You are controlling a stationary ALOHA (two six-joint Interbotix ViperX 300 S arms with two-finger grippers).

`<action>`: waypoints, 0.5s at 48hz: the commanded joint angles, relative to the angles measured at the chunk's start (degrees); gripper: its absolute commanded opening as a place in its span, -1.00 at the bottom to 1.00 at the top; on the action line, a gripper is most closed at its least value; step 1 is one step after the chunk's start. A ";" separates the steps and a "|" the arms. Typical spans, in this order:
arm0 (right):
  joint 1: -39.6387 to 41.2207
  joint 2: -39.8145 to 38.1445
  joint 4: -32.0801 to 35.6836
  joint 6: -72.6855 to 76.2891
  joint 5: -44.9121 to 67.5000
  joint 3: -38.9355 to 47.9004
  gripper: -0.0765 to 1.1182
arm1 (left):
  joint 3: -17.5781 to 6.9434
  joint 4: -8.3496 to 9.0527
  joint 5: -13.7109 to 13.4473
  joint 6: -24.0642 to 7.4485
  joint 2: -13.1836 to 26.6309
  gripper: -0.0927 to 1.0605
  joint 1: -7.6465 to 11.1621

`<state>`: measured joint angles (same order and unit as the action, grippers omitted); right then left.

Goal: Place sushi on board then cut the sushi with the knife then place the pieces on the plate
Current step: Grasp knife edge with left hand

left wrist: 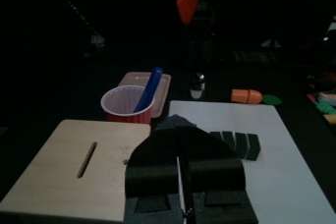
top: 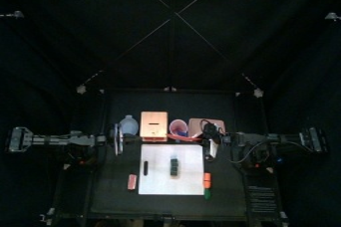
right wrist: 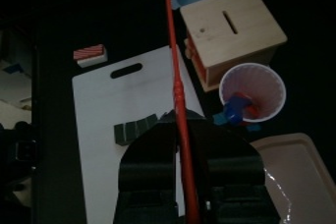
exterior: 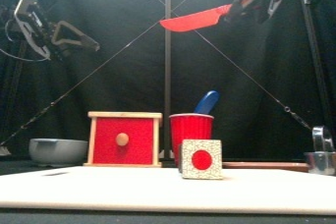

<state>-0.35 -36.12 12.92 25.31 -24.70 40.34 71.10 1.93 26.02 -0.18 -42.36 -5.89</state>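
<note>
The dark green sushi roll (top: 173, 165) lies on the white cutting board (top: 189, 181); in the front view its speckled end with a red centre (exterior: 199, 158) faces me. My right gripper (right wrist: 176, 141) is shut on the red knife (exterior: 197, 18), held high above the table behind the board. The blue knife (exterior: 207, 101) stands in the red cup (exterior: 192, 129). The pink plate (right wrist: 297, 167) lies beside the cup, partly hidden under the right arm. Over the table's left side, my left gripper (left wrist: 178, 141) hangs with its jaws together and nothing in them.
The wooden box (exterior: 125, 140) with a red drawer front stands left of the cup, and the blue-grey bowl (exterior: 57, 150) left of that. A metal cutter (exterior: 319, 160) is at the far right. Small toy foods (top: 132, 180) (top: 206, 179) lie at both sides of the board.
</note>
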 commanded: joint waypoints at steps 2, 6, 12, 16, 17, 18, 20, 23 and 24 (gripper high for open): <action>-0.70 -0.62 0.18 -0.09 7.47 3.87 -0.21 | -2.02 0.97 0.53 -0.09 0.09 -0.61 2.37; -0.70 0.18 0.18 0.09 10.20 6.42 -0.21 | -1.85 1.05 0.26 -0.18 0.26 -0.45 3.69; -1.05 2.64 0.44 -0.09 14.59 8.79 -0.21 | -2.02 1.76 -0.26 -0.09 1.49 -0.14 4.39; -1.23 4.66 1.05 -0.18 16.44 8.96 -0.21 | -2.72 1.58 -0.44 0.26 2.90 0.10 4.83; -1.32 5.27 1.14 -0.18 16.79 8.96 -0.21 | -3.08 1.32 -0.53 0.26 3.25 0.17 4.92; -1.23 5.80 1.41 -0.18 17.14 8.88 -0.21 | -3.34 1.14 -0.79 0.26 3.69 0.23 5.10; -1.32 6.77 1.67 -0.26 17.67 8.61 -0.21 | -4.31 0.44 -1.41 0.26 4.83 0.38 5.27; -1.49 8.53 2.29 -0.26 18.11 8.26 -0.21 | -5.71 -0.79 -2.90 0.26 6.42 0.55 5.36; -1.49 8.96 2.46 -0.26 18.11 8.17 -0.21 | -6.15 -1.14 -3.43 0.26 7.03 0.60 5.36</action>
<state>-1.58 -28.13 14.77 25.14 -7.56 49.92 67.85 1.93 23.64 0.00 -37.00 -0.70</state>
